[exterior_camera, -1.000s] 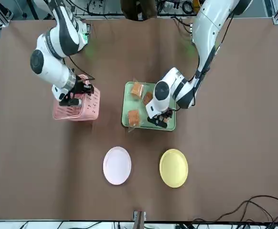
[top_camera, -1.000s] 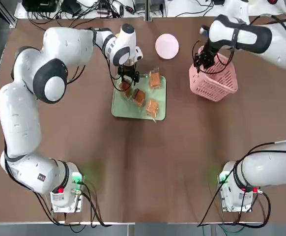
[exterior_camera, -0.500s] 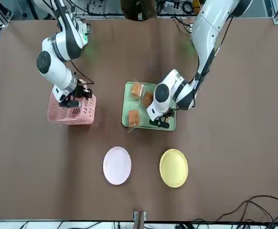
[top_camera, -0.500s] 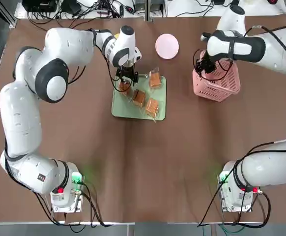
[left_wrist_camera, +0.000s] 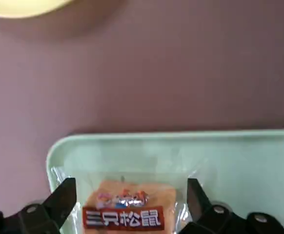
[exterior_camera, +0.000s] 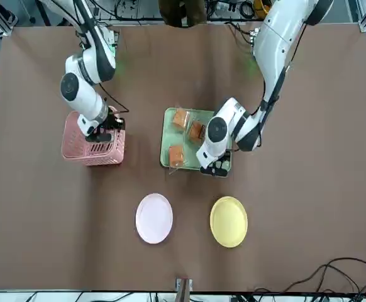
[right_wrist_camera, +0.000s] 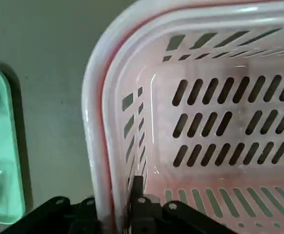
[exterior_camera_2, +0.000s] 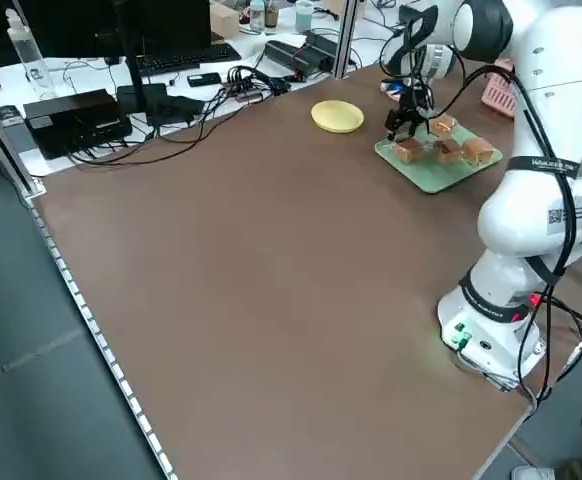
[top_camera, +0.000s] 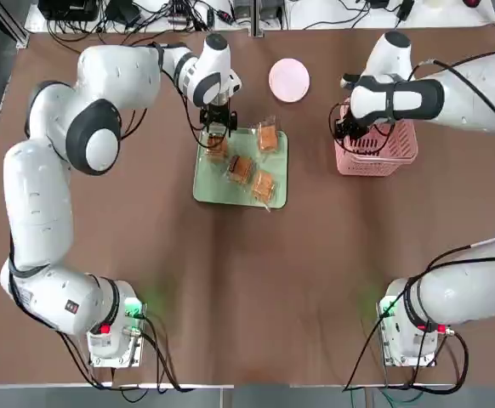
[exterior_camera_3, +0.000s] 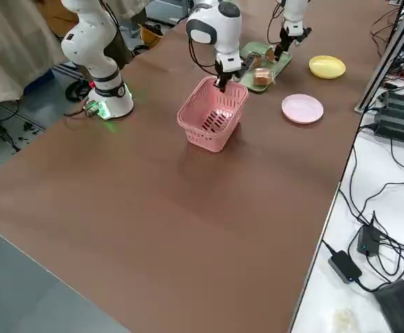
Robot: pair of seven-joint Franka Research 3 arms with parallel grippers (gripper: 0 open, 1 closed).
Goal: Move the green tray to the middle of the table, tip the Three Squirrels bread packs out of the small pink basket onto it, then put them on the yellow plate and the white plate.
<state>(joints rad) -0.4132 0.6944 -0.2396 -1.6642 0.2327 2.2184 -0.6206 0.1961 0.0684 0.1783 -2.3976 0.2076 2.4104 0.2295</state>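
Observation:
The green tray (top_camera: 213, 189) lies mid-table at the far side with several Three Squirrels bread packs (top_camera: 263, 184) on it. My left gripper (top_camera: 216, 136) hangs open over the tray's far left corner. Its fingertips (left_wrist_camera: 64, 197) straddle one pack (left_wrist_camera: 127, 214) without pressing it. The small pink basket (top_camera: 384, 153) stands upright and empty to the tray's right. My right gripper (top_camera: 346, 127) is shut on its rim (right_wrist_camera: 95, 146) at the tray-side edge. The white plate (top_camera: 289, 80) sits beyond the tray. The yellow plate (exterior_camera: 228, 221) lies beside it, hidden under my left arm in the top view.
Cables, boxes and a monitor line the bench past the table's far edge (exterior_camera_2: 171, 95). Both arm bases (top_camera: 111, 336) stand at the near edge. A wide stretch of bare brown tabletop (top_camera: 256, 289) runs between the tray and the bases.
The right gripper has swung the tilted basket back upright and set it level on the table. The left gripper has shifted slightly toward the tray's far edge, still open.

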